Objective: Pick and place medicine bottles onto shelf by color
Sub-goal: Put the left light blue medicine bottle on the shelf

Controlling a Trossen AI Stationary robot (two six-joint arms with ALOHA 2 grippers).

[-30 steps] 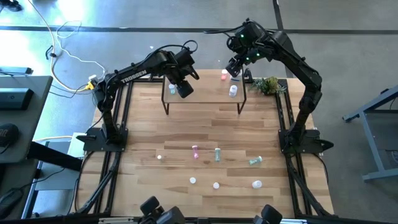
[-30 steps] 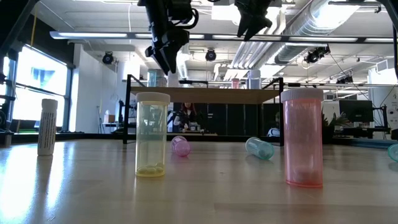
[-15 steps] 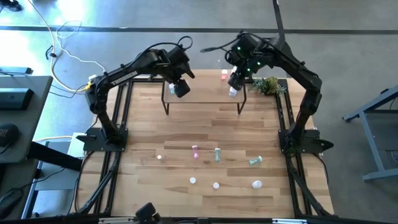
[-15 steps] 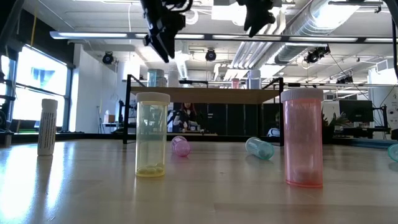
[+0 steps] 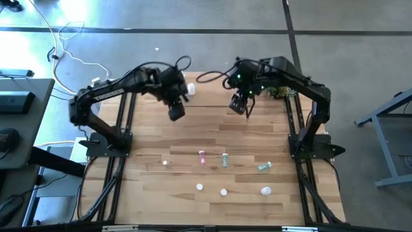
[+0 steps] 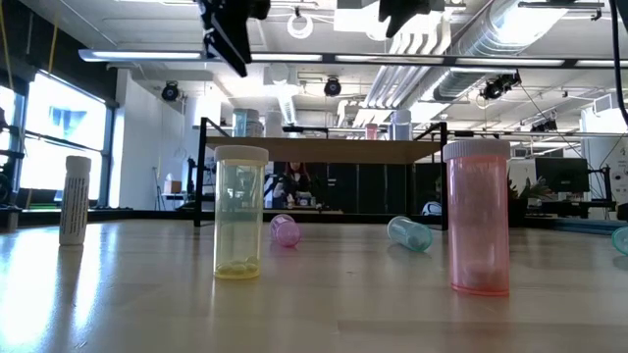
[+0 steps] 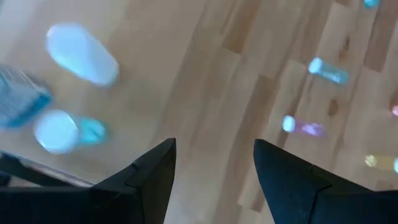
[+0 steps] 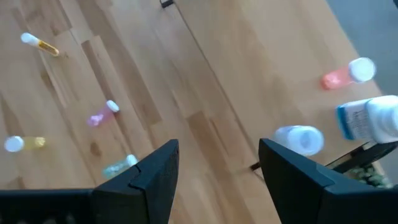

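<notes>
The shelf [image 6: 324, 150] stands at the far side of the table with several bottles on it: a white one [image 7: 84, 54] and blue ones [image 7: 59, 130] at one end, and a pink one [image 8: 345, 73], a blue-labelled white one [image 8: 373, 118] and a white one [image 8: 298, 138] at the other. More bottles lie or stand on the near half of the table, among them a pink one [image 5: 202, 156] and a green one [image 5: 224, 159]. My left gripper [image 5: 176, 111] and my right gripper [image 5: 239, 104] hang high over the shelf's near edge. Both are open and empty.
In the low view a yellow bottle [image 6: 240, 211] and a pink bottle [image 6: 478, 216] stand upright near the front. A white tube [image 6: 75, 199] stands at the left. A pink bottle [image 6: 286, 229] and a teal one [image 6: 409, 232] lie farther back. A green plant sprig [image 5: 277, 90] sits at the far right.
Both grippers have drawn back from over the shelf toward the table's near edge. My left gripper has also risen a little. The bottles on the shelf and on the table have stayed where they were.
</notes>
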